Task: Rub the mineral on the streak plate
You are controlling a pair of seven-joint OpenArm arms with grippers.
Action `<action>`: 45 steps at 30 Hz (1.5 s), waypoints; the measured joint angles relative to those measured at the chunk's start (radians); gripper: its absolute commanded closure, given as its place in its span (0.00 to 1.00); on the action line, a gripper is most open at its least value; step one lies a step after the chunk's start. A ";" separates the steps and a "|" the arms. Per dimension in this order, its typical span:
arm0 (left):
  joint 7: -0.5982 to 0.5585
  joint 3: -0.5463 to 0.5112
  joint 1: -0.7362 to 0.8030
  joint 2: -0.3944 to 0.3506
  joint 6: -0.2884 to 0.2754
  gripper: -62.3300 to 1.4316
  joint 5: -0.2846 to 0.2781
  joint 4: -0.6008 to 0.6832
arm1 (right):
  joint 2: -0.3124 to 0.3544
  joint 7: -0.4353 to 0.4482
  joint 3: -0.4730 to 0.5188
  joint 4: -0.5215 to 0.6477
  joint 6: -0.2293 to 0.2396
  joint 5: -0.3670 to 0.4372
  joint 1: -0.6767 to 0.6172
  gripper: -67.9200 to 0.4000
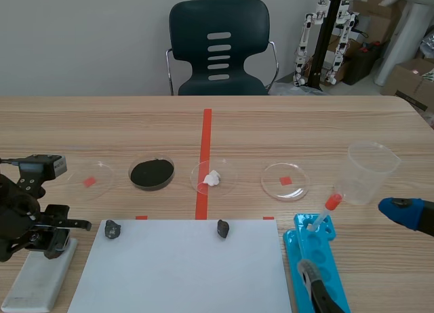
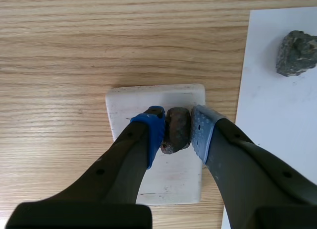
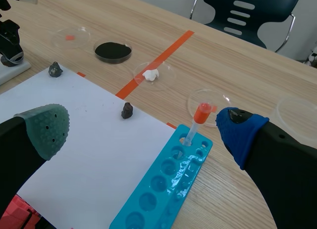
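1. In the scene view the left gripper (image 1: 53, 237) hides the mineral, and the right arm shows only a blue fingertip at the picture's right edge and a grey one over the blue rack.
2. The left gripper's pads are clamped on the dark mineral (image 2: 177, 130), over the white streak plate (image 2: 143, 97); whether they touch is unclear.
3. The right gripper (image 3: 143, 130) is spread wide and holds nothing, above the blue rack (image 3: 163, 189).
4. The plate lies just beside the sheet's edge, with bare wood on its other side.

1. Scene view: set between the arms, facing across the table (image 1: 352, 123) from a moderate distance.
2. Left wrist view: steeply down and very close, past the left gripper (image 2: 177, 127) onto the streak plate (image 2: 148, 97) beneath it.
3. Right wrist view: slanting forward past the right gripper (image 3: 143, 129), from farther off.
4. All three views share the paper sheet (image 1: 183, 265) and the grey rock (image 1: 112, 229) at its corner.
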 measured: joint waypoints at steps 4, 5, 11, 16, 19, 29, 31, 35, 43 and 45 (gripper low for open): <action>0.007 0.000 0.000 0.005 0.036 0.84 0.072 0.000 | 0.000 0.000 0.000 0.000 0.000 0.000 0.000 0.08; 0.007 0.000 -0.002 0.004 0.053 0.84 0.105 -0.001 | 0.000 0.000 0.000 0.000 0.000 0.000 0.000 0.08; 0.014 0.000 -0.002 -0.014 0.066 0.84 0.147 -0.013 | 0.000 0.000 0.000 0.000 0.000 0.000 0.000 0.08; 0.007 -0.011 -0.002 -0.039 0.002 0.84 0.051 -0.016 | 0.000 0.000 0.000 0.000 0.000 0.000 0.000 0.08; 0.003 -0.016 0.000 -0.050 -0.024 0.84 -0.027 -0.015 | 0.000 0.000 0.000 0.000 0.000 0.000 0.000 0.08; -0.019 -0.006 0.018 -0.030 -0.092 0.84 -0.237 0.033 | 0.000 0.000 0.000 0.000 0.000 0.000 0.000 0.08; -0.019 -0.006 0.017 -0.030 -0.092 0.84 -0.232 0.034 | 0.000 0.000 0.000 0.000 0.000 0.000 0.000 0.08; -0.019 -0.006 0.017 -0.030 -0.072 0.84 -0.166 0.034 | 0.000 0.000 0.000 0.000 0.000 0.000 0.000 0.08; 0.027 -0.006 0.018 -0.028 0.014 0.84 0.013 0.034 | 0.000 0.000 0.000 0.000 0.000 0.000 0.000 0.08; 0.032 -0.006 0.018 -0.028 0.019 0.84 0.048 0.034 | 0.000 0.000 0.000 0.000 0.000 0.000 0.000 0.08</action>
